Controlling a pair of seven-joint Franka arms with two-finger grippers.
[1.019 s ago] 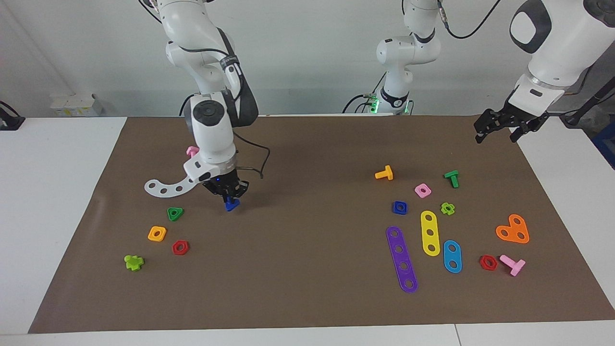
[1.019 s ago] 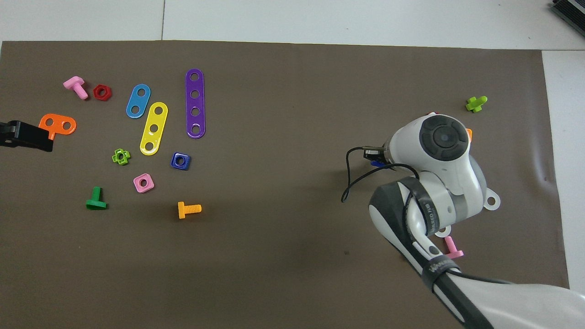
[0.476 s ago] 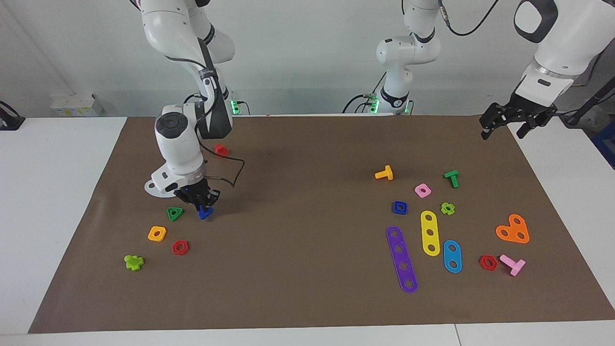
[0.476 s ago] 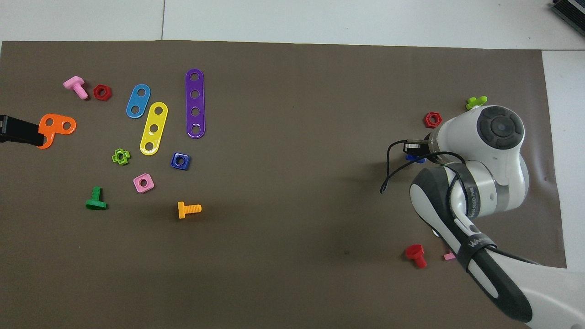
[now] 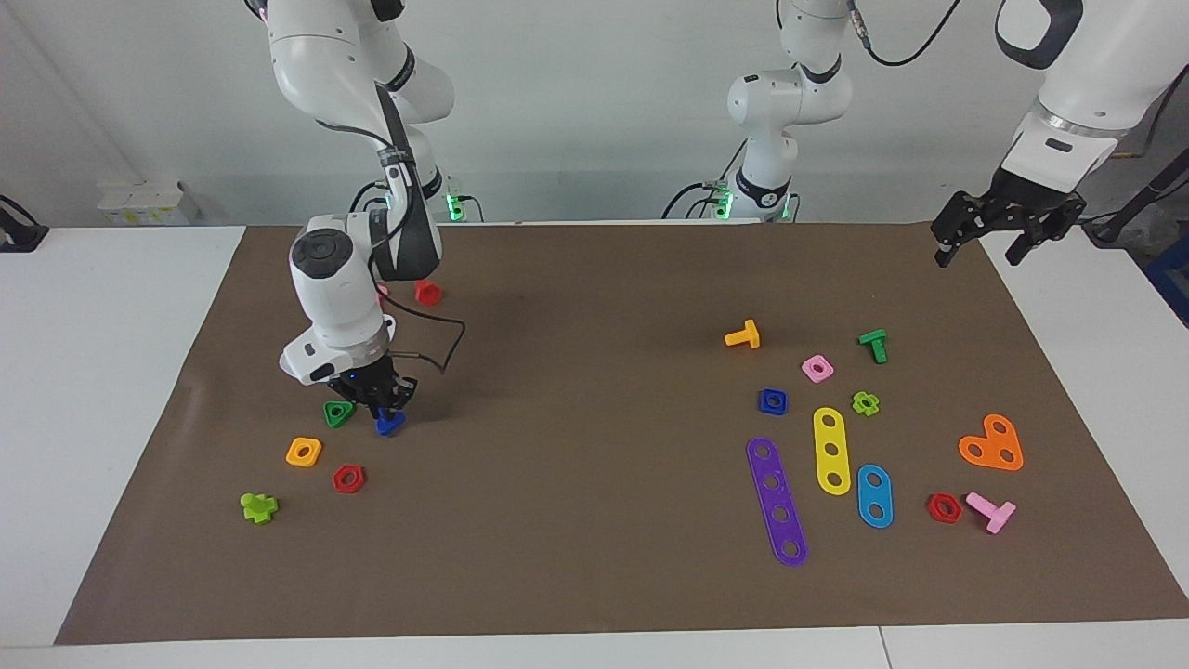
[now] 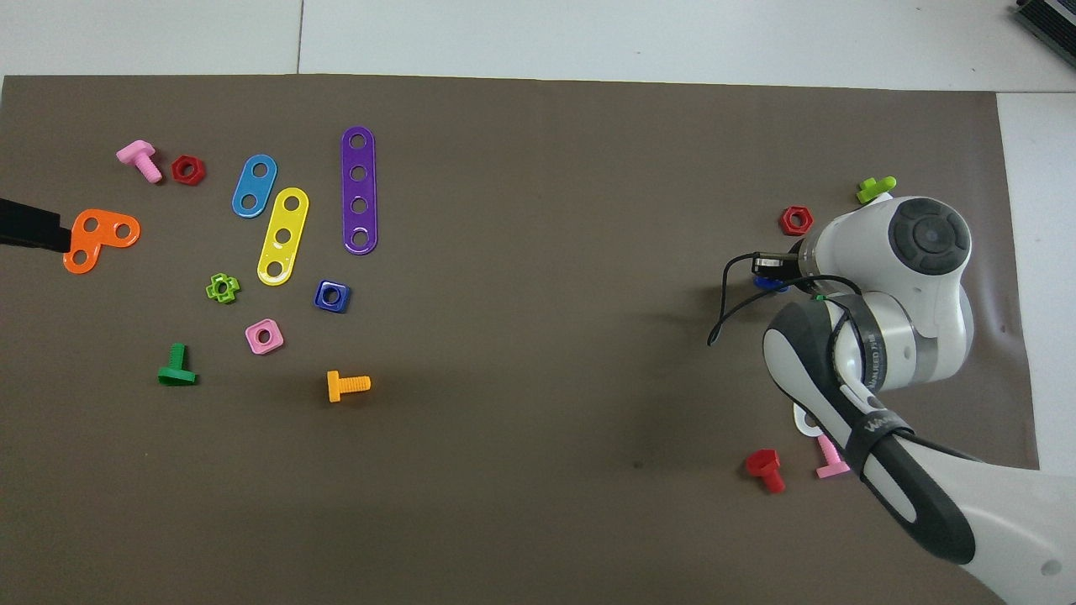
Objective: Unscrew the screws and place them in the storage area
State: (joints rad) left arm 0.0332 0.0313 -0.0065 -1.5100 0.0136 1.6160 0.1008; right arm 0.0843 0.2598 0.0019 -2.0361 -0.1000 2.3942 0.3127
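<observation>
Bolt [image 5: 390, 424] hangs head-down, shank upright, clamped in your right gripper [image 5: 382, 405] just beside the green triangular nut [image 5: 338, 413]. Its matching blue square nut [image 5: 772, 401] lies toward the left arm's end. Your left gripper [image 5: 992, 221] waits, fingers apart.

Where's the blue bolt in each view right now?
Facing view: blue bolt under the right gripper, low over the mat beside the green triangle nut.
Overhead view: only a blue sliver shows beside the right arm's wrist.
Shared landmark: the red hex nut close by.
</observation>
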